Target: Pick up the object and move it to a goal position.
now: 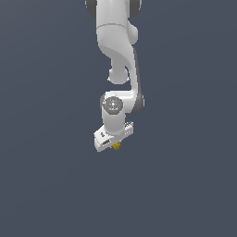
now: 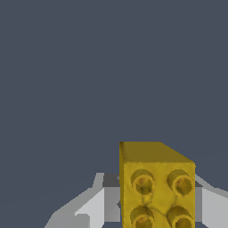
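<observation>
The object (image 1: 116, 146) is a tiny yellow-gold block, seen just under the white gripper (image 1: 114, 142) in the exterior view. In the wrist view the object (image 2: 156, 187) fills the space between the fingers and shows round studs on its near face. The gripper (image 2: 153, 211) has a grey finger (image 2: 95, 207) pressed against one side of the block and the other finger (image 2: 213, 205) against the opposite side. The gripper is shut on the object. The fingertips are hidden by the hand in the exterior view.
The white arm (image 1: 118, 41) comes down from the top of the exterior view to the wrist (image 1: 113, 106). A plain dark grey-blue surface (image 1: 46, 185) lies all around with nothing else on it.
</observation>
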`<control>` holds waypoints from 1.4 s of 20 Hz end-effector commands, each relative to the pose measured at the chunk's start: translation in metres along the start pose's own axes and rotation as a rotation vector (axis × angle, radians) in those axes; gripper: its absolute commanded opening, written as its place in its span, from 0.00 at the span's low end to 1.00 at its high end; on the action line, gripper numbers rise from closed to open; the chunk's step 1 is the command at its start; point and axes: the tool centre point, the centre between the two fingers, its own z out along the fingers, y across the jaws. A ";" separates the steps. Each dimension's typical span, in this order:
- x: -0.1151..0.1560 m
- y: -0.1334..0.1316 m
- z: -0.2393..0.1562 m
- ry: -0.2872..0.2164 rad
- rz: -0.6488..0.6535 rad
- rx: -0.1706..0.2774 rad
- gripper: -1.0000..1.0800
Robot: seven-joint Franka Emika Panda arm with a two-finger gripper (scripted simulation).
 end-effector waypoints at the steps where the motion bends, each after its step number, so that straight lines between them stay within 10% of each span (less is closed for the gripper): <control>1: 0.003 -0.005 -0.011 0.001 -0.001 -0.001 0.00; 28: 0.067 -0.123 -0.282 0.001 -0.002 -0.001 0.00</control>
